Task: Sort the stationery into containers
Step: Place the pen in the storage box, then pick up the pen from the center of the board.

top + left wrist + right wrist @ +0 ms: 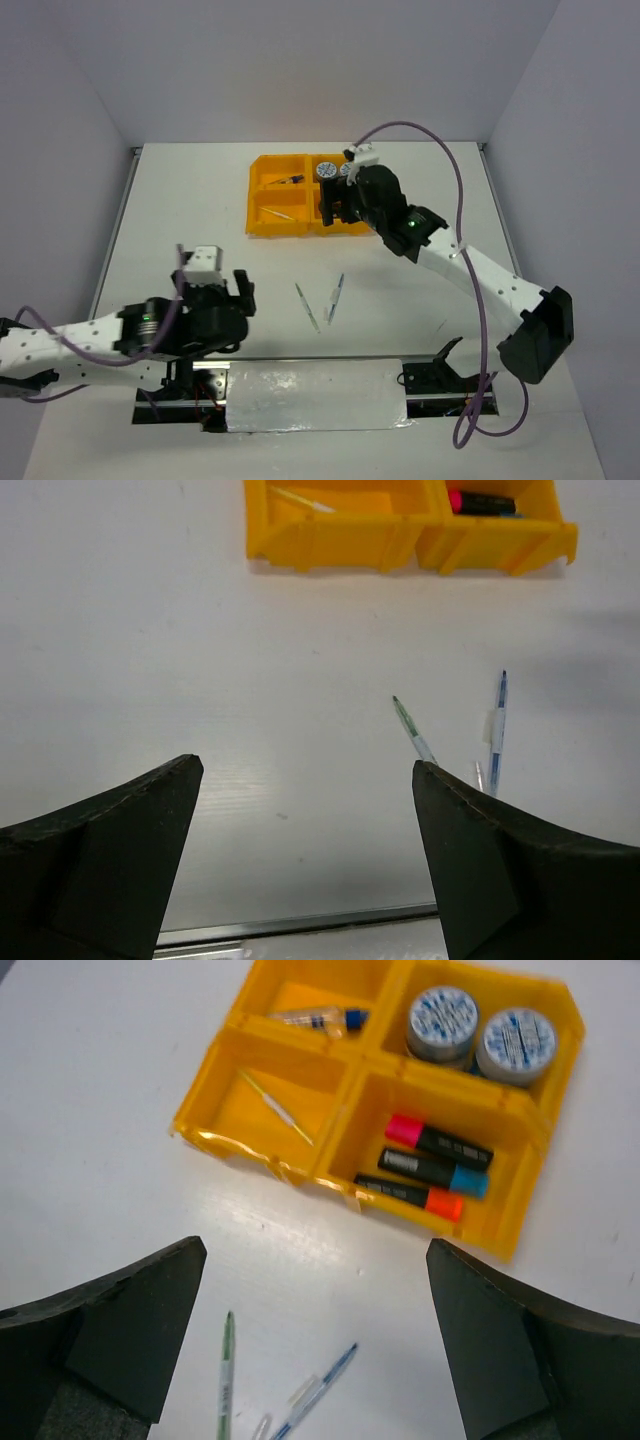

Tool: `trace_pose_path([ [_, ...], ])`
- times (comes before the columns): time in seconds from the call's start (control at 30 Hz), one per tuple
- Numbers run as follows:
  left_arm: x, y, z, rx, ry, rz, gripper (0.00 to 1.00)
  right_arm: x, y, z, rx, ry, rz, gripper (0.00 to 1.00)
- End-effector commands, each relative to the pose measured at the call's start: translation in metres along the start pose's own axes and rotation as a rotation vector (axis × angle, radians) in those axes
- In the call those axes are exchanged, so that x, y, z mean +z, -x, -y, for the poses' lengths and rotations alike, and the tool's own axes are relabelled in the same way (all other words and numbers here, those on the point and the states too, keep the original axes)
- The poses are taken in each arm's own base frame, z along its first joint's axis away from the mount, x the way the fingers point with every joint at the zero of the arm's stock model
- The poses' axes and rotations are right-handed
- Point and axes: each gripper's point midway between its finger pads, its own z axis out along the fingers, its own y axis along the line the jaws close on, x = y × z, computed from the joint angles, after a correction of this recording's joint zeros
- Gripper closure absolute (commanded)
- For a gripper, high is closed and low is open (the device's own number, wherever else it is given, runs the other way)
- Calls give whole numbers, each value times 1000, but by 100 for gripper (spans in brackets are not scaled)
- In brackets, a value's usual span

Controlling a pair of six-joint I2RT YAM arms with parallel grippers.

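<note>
Stationery is mostly in place. The orange-yellow plastic four-compartment tray sits just ahead of the right gripper, whose jaws stand wide apart and hold nothing. Inside it, two round blue-white tins share the far right compartment. Three black highlighters with pink, blue and orange caps lie in the near right one, a thin pale pen in the near left, and a small clear item with a blue end in the far left.

A thin green pen and a thin blue pen lie loose on the white table. They are on the near side of the right gripper and ahead and to the right of the left gripper, which is also spread wide and empty.

Both pens look light, stiff and slick, and apt to roll, so a pinch across the mid-barrel seems best. Their near ends lie close together, so a finger closing on one could nudge the other.
</note>
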Motion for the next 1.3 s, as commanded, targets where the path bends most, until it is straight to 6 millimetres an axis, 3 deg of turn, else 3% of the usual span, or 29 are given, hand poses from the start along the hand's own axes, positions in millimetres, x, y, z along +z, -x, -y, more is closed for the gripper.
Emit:
trace_pose_path([
  [0.0,29,-39,51,-97,-30,-130,1,1,-61,28,204,-170,-85,0],
  [0.03,51,-49,51,-105,20,-171,1,-3,-71,32,263,-200,-98,0],
  [0.1,68,-59,72,-151,-42,-247,1,-17,-94,44,310,-253,-126,3],
  [0.13,80,-59,67,-163,-1,-255,1,-20,-102,43,359,-257,-133,5],
  [0.2,86,-53,71,-181,-1,-254,1,-29,-121,44,396,-257,-139,11],
  [0.23,92,-51,68,-186,16,-259,1,-31,-140,45,429,-271,-155,14],
  [0.3,96,-48,64,-188,37,-267,1,-36,-150,49,476,-307,-130,23],
  [0.33,97,-50,63,-180,46,-275,1,-38,-166,53,478,-333,-159,28],
  [0.37,97,-48,63,-176,48,-276,1,-38,-173,46,470,-323,-176,39],
  [0.47,91,-44,59,-130,39,-288,1,-37,-194,23,434,-298,-229,48],
  [0.77,51,-14,40,91,-16,-346,1,-29,-219,-20,372,-312,-305,49],
  [0.9,33,-21,50,191,-182,-410,1,-24,-237,-35,354,-300,-349,53],
  [1.0,32,-28,46,202,-218,-382,1,-18,-246,-41,349,-303,-372,55],
  [1.03,35,-38,42,215,-217,-391,1,-17,-252,-40,339,-315,-385,58],
  [1.27,34,-52,62,199,-340,-408,1,-19,-256,-38,318,-360,-387,59],
])
